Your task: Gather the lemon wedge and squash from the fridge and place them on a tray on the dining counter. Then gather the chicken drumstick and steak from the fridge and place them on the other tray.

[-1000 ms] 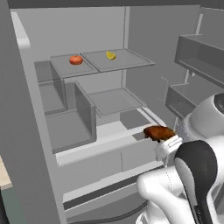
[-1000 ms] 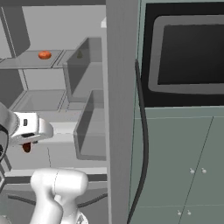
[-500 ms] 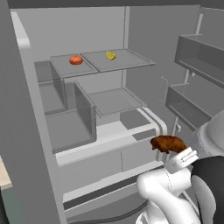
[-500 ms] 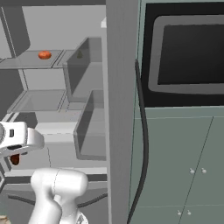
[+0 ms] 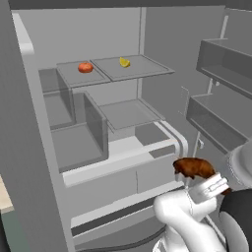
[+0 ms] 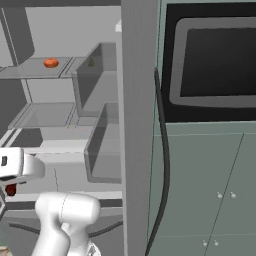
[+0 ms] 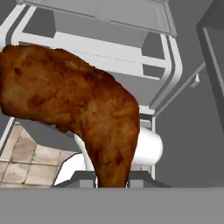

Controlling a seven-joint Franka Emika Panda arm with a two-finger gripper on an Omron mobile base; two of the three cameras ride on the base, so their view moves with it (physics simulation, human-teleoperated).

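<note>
An open fridge [image 5: 123, 44] takes up most of the left base view, its grey interior holding glass shelves [image 5: 133, 66] and clear drawers, with door bins [image 5: 216, 118] hanging on the right. In the right base view a tall grey fridge wall stands in the middle, and to its right a dark built-in oven [image 6: 212, 60] sits above pale green cabinet doors [image 6: 205, 190]. The white robot arm [image 5: 182, 216] rises at the near right of the left base view, just outside the fridge's lower front edge. Its gripper [image 5: 206, 184] is clenched on a browned chicken drumstick [image 5: 194, 167], grasping it by the narrow end (the hand view shows the meat close up [image 7: 83, 109], thick end reaching up and to the left). The drumstick is held clear of the fridge, near its lower right corner. On the far upper shelf lie a small red-orange item [image 5: 85, 67] on the left and a yellow lemon wedge [image 5: 125, 62] to its right, apart from each other.
</note>
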